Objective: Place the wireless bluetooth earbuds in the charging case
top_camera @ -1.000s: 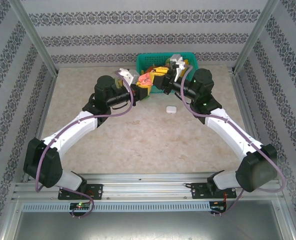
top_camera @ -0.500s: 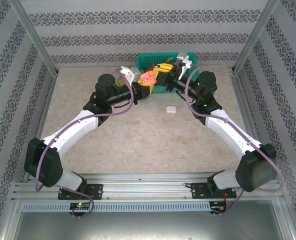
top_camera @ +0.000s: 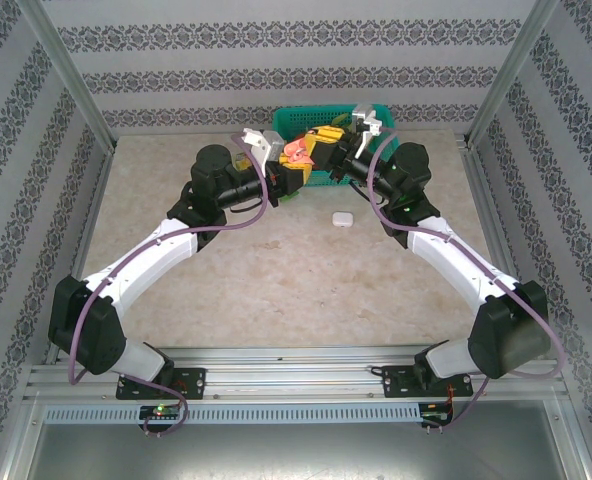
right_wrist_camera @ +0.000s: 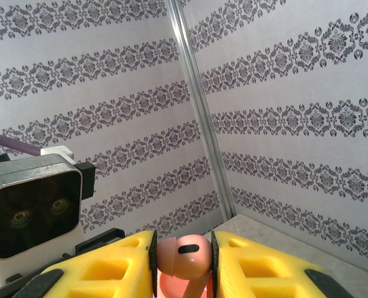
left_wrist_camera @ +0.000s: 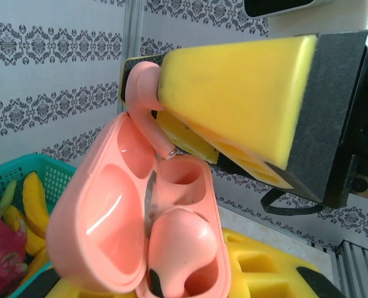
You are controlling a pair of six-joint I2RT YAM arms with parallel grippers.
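Observation:
My left gripper (left_wrist_camera: 165, 280) is shut on an open pink charging case (left_wrist_camera: 100, 230), held up with its lid swung to the left. One pink earbud (left_wrist_camera: 181, 239) sits in the nearer socket, and the socket above it (left_wrist_camera: 178, 177) is empty. My right gripper (right_wrist_camera: 183, 257) is shut on a second pink earbud (right_wrist_camera: 184, 256), pinched by the head between the yellow pads. In the left wrist view that earbud (left_wrist_camera: 140, 99) hangs from the right gripper's finger (left_wrist_camera: 234, 93), its stem tip at the rim of the empty socket. From above, both grippers meet at the case (top_camera: 296, 152).
A teal basket (top_camera: 376, 112) of toy fruit stands right behind the two grippers against the back wall. A small white case (top_camera: 342, 218) lies shut on the table in front of the right arm. Metal frame posts stand at the corners.
Both grippers have risen slightly toward the basket, keeping together. The held earbud has come closer to the case. Both grips are unchanged.

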